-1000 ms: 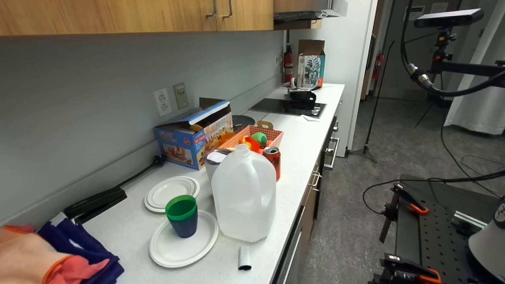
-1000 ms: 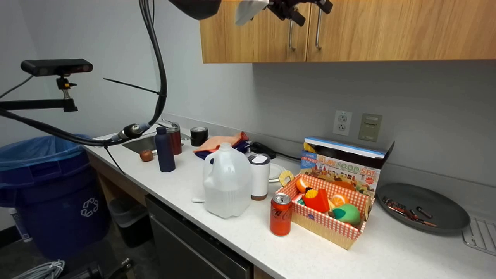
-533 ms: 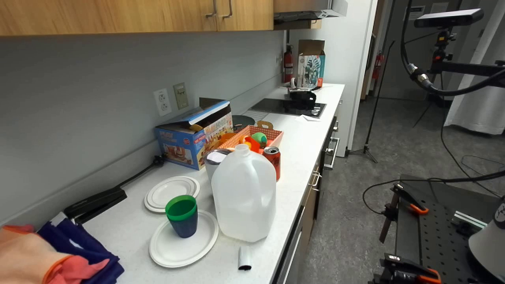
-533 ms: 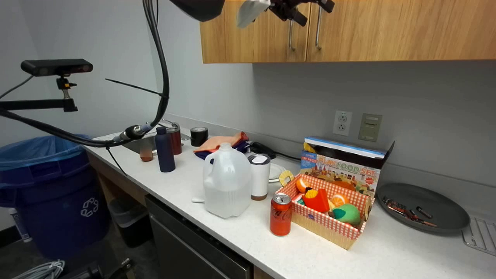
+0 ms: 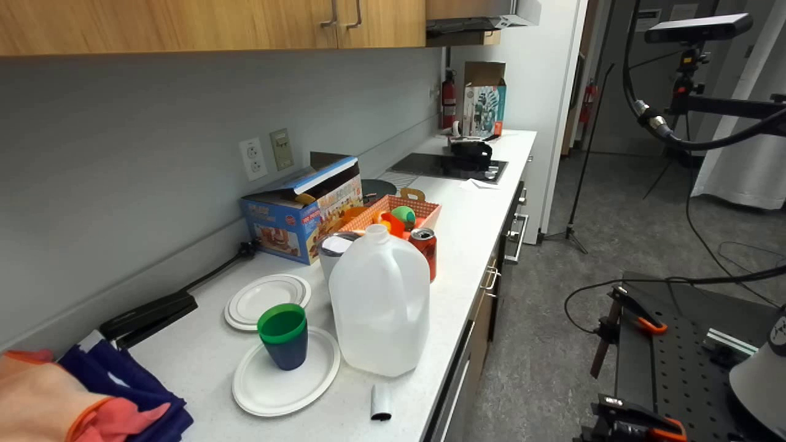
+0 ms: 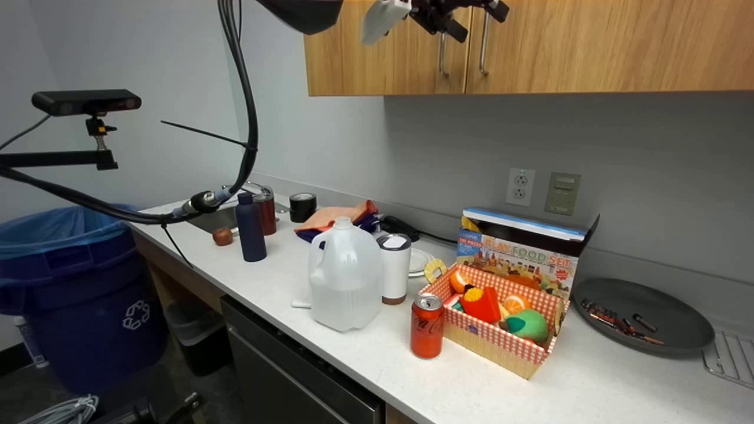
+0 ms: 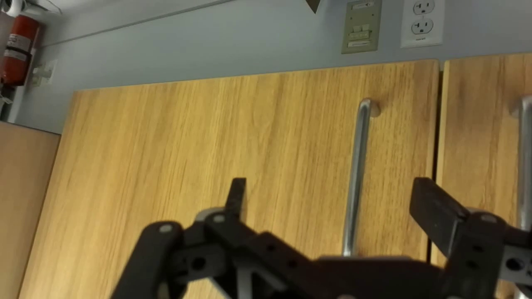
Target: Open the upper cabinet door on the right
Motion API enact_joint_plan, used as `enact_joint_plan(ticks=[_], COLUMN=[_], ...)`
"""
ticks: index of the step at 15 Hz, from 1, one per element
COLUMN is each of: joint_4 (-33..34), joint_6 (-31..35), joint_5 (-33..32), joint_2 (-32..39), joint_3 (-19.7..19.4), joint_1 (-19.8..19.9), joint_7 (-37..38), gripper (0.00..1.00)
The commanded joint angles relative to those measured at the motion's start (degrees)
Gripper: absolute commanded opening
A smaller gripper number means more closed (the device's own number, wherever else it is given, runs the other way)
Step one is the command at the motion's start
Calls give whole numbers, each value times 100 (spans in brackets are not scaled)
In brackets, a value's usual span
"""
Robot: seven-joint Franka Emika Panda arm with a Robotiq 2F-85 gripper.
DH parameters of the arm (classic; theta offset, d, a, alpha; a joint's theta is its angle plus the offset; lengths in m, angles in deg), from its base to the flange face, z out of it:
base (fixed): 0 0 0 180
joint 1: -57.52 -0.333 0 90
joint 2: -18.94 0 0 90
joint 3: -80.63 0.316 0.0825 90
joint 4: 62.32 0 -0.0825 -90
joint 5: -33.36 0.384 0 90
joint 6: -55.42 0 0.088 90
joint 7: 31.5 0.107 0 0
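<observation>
The upper cabinet door on the right (image 7: pixel 249 137), light-brown wood, fills much of the wrist view, which stands upside down. Both exterior views show this door (image 5: pixel 393 27) (image 6: pixel 612 47) closed. Its slim silver handle (image 7: pixel 356 178) appears between the spread fingers of my gripper (image 7: pixel 331 182), nearer the right-hand finger (image 7: pixel 434 211). The handle's far end is hidden behind the gripper body. In an exterior view my gripper (image 6: pixel 477 20) hangs in front of the doors by the handles. The fingers do not grip the handle; the distance to it is unclear.
Beside it is the matching left door (image 6: pixel 383 65) with its own handle (image 7: pixel 525 158). A range hood (image 5: pixel 466 26) adjoins the cabinet's right side. Below, the counter (image 6: pixel 365 353) bears a plastic jug (image 6: pixel 344 282), a red can (image 6: pixel 427 327) and a checkered basket (image 6: pixel 500 338). The arm's cable (image 6: pixel 250 118) hangs in a loop.
In an exterior view my gripper and the hanging cable have shifted slightly right and down, most of it in the first half second. The cabinet doors have not moved.
</observation>
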Motion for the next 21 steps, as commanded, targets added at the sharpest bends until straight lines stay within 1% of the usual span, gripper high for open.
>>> enact_joint_plan(ticks=[1,2,4,9,11,14,17,19,21], joint_4=[43,58,266,718,888,981,1048,1085,1081], joint_6=[-80,-111,-69,-250,-323,-478,-710,-934,-1330], joint_5=[-64,-53,-35,-306,-569,-1149,-1620,-1805,-1758], joint_2=[72,107,400,831,941,972,1006,1025,1005], joint_3=[37,54,18,58,50,51,71,100,151], joint_1=[-5,-19,12,-16,-30,-48,-85,-114,-156], joint_7=[90,110,108,510,761,1242,1554,1650,1496], gripper=[100,100,100,100,100,100,100,100,100])
